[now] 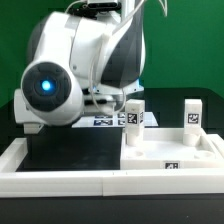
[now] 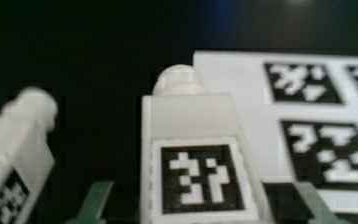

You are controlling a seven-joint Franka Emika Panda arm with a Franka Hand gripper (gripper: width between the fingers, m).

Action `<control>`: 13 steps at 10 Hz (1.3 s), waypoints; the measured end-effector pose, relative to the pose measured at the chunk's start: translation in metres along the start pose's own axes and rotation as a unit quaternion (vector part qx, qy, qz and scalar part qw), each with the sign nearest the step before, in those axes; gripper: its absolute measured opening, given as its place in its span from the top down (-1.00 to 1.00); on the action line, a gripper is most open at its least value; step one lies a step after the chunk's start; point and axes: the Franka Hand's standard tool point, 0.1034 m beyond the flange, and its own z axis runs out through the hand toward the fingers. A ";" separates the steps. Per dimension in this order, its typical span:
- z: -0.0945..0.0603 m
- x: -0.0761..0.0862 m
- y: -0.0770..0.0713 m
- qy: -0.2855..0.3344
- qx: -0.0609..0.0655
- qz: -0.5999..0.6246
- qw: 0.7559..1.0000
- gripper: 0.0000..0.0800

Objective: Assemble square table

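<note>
- Wrist view: I see the gripper (image 2: pixel 197 200) with its grey-green fingers (image 2: pixel 101 205) apart, flanking a lying white plastic leg block (image 2: pixel 194 130) that carries a black-and-white tag.
- A second tagged white leg block (image 2: pixel 19 150) lies near it, and the marker board (image 2: pixel 318 110) lies beside them.
- Exterior view: the large flat white square slab (image 1: pixel 185 148) lies at the view's right; the arm (image 1: pixel 80 60) hides the gripper.

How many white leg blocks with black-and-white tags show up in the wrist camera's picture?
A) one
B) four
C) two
C: the middle leg block faces the camera with its tag in full view, and a second leg block lies beside it, partly cut off by the frame.
</note>
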 end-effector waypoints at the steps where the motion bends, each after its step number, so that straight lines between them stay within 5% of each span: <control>1: -0.009 -0.013 -0.003 -0.005 0.006 0.000 1.000 0.27; 4: -0.030 -0.038 -0.012 0.007 0.008 0.002 1.000 0.27; 8: -0.040 -0.028 -0.009 0.111 -0.006 -0.006 0.994 0.27; 10: -0.065 -0.024 -0.013 0.162 -0.007 -0.008 0.987 0.27; 13: -0.111 -0.042 -0.020 0.234 0.003 -0.012 0.972 0.27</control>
